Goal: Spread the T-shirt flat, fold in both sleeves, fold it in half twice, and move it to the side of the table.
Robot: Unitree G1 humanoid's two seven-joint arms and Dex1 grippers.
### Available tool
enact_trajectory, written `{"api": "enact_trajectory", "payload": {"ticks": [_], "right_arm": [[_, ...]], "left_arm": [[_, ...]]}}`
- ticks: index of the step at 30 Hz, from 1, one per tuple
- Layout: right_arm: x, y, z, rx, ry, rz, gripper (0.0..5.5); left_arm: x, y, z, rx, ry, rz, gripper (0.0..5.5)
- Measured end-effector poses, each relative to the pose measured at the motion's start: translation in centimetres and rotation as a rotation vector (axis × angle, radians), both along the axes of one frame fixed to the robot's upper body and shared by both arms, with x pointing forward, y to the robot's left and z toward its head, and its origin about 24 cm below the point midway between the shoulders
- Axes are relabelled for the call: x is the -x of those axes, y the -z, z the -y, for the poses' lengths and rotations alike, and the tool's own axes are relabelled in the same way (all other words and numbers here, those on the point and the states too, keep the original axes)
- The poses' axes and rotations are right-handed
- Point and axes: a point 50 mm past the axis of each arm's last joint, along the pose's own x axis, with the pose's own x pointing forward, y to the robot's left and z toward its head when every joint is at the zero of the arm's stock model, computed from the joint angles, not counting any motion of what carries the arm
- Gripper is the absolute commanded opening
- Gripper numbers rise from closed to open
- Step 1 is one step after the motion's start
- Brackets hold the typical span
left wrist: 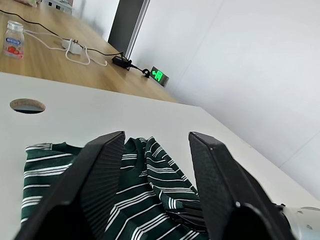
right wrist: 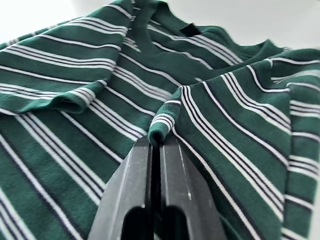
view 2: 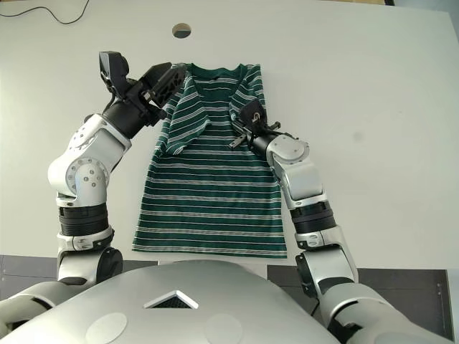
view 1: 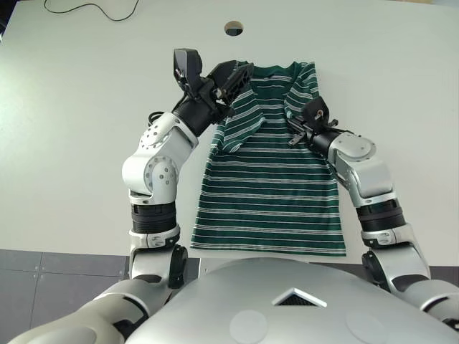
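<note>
A green T-shirt with white stripes [view 1: 269, 201] lies on the white table [view 1: 72, 107], collar away from me. Its left sleeve [view 1: 240, 129] and right sleeve [view 1: 301, 89] are both folded in over the chest. My left gripper [view 1: 240, 75] hangs open above the shirt's left shoulder, holding nothing; in the left wrist view its fingers [left wrist: 100, 175] frame the collar. My right gripper [right wrist: 160, 142] rests low on the chest, shut on the cuff of the folded right sleeve [right wrist: 162, 122].
A round hole [view 1: 234, 28] opens in the table just beyond the collar. A black cable [view 1: 93, 11] loops at the far left edge. Bare tabletop lies on both sides of the shirt, and the table's front edge [view 1: 72, 251] runs just below the hem.
</note>
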Motion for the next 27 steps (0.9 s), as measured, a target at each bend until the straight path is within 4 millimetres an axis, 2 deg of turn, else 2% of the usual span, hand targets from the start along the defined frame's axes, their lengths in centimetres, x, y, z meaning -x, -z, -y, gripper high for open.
{"api": "enact_trajectory", "payload": {"ticks": [7,12,16,19,22,25,27], "right_arm": [[0.4,-0.1,-0.1,-0.03,-0.025,-0.004,1.74],[2.2,-2.4,-0.2,-0.131,-0.103,0.029,2.67],[4.3,-4.9,0.8,-0.186,-0.173,0.083,3.42],[6.1,-6.9,2.6,-0.116,-0.309,0.253,3.42],[8.5,-6.9,5.0,0.07,-0.501,0.384,3.42],[9.1,-6.6,7.3,0.278,-0.604,0.486,3.42],[9.6,-6.8,8.6,0.454,-0.73,0.582,3.42]], "left_arm": [[-0.2,0.3,-0.6,-0.049,-0.026,0.011,2.37],[0.0,0.6,-1.7,-0.209,-0.037,0.074,2.37],[1.0,-0.1,-2.9,-0.406,-0.033,0.32,2.37],[2.3,-0.6,-4.3,-0.55,0.047,0.501,2.37],[4.1,-0.6,-5.7,-0.715,0.205,0.664,2.37],[5.0,-0.7,-7.1,-0.885,0.313,0.791,2.37],[5.5,-0.5,-8.9,-1.061,0.463,0.85,2.37]]}}
